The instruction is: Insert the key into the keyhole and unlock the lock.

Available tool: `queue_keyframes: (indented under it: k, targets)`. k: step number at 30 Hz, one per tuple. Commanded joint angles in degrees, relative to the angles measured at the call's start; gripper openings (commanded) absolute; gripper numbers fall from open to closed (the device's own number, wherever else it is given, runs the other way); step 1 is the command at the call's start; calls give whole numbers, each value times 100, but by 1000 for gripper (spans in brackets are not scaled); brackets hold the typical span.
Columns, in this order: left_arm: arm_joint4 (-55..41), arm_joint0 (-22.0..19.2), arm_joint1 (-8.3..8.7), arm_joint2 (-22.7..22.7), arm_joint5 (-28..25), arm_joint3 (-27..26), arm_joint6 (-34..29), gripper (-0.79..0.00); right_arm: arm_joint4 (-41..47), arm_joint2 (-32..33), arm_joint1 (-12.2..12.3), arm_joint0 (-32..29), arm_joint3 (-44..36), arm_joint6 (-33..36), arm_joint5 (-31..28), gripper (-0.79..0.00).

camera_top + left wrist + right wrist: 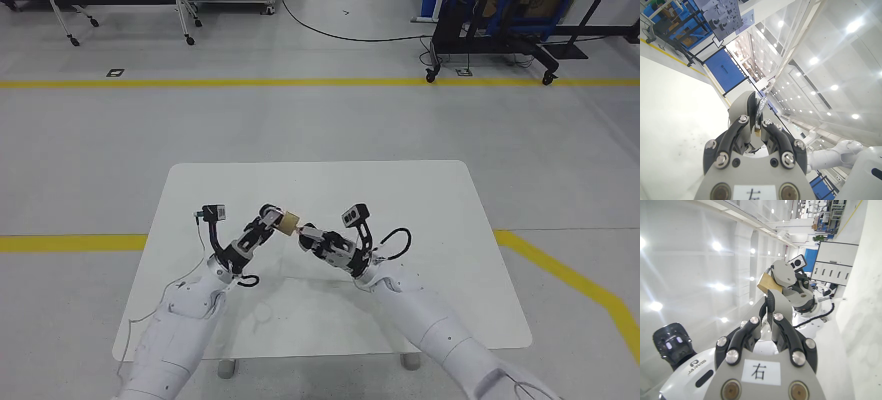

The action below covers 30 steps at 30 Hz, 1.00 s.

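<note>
A brass padlock (288, 221) is held up above the white table (420, 200) by my left gripper (276, 222), which is shut on it. In the left wrist view its silver shackle (761, 108) and a bit of brass body (757, 132) show between the fingers (740, 108). My right gripper (309, 237) is shut on the key (770, 304), whose dark head sits between the pads. The key's tip meets the bottom end of the padlock (768, 283); how deep it sits is hidden. The left gripper (783, 273) clamps the lock from the left.
Both arms meet over the middle of the table, with bare white tabletop all around them. Yellow floor lines (300, 83) and wheeled racks (490, 40) lie well beyond the table's far edge.
</note>
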Motion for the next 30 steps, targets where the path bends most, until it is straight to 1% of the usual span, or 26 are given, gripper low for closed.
queue_keyframes:
  k: [1, 4, 7, 9, 12, 13, 15, 16, 19, 20, 21, 22, 26, 29, 30]
  targets:
    - [129, -41, 4, -48, 168, 21, 135, -785, -871, 113, 64, 64, 69, -437, -433, 0]
    - [380, -136, 26, -83, 530, 72, 78, -785, -2034, 446, 225, 36, -59, -1028, -832, 0]
    - [861, -309, 65, 1, 1002, 126, -415, -785, -3591, 1063, 480, -153, -461, -1834, -875, 0]
    - [1307, -407, 75, 139, 1290, 172, -669, -785, -4555, 1614, 671, -512, -1135, -2311, -723, 0]
    - [1899, -610, 43, 512, 1760, 221, -1008, -785, -5888, 2589, 933, -1380, -2532, -2909, -123, 0]
    - [2106, -722, 23, 668, 2019, 268, -1153, -785, -5996, 2687, 954, -1494, -2700, -2961, -44, 0]
    - [2550, -889, -27, 963, 2309, 396, -1162, -785, -5996, 2687, 954, -1494, -2700, -2961, -44, 0]
    - [2695, -989, -61, 1121, 2581, 515, -1258, -785, -5996, 2687, 954, -1494, -2700, -2961, -44, 0]
    - [2989, -1232, -157, 1447, 2899, 778, -1113, -785, -5996, 2687, 954, -1494, -2700, -2961, -44, 0]
    - [2987, -1300, -188, 1514, 2969, 838, -1059, -539, -5996, 2687, 954, -1494, -2700, -2961, -44, 0]
    - [2950, -1338, -212, 1549, 2970, 899, -961, -188, -5996, 2687, 954, -1494, -2700, -2961, -44, 0]
    - [2912, -1370, -231, 1574, 2981, 957, -903, 0, -5996, 2687, 954, -1494, -2700, -2961, -44, 0]
    - [2847, -1437, -241, 1558, 2944, 1038, -880, 0, -5996, 2687, 954, -1494, -2700, -2961, -44, 0]
    - [2754, -1377, -189, 1357, 2909, 897, -820, 0, -5996, 2687, 954, -1494, -2700, -2961, -44, 0]
    - [2752, -1339, -157, 1252, 2893, 802, -781, 0, -6111, 2697, 957, -1484, -2715, -3019, 41, 0]
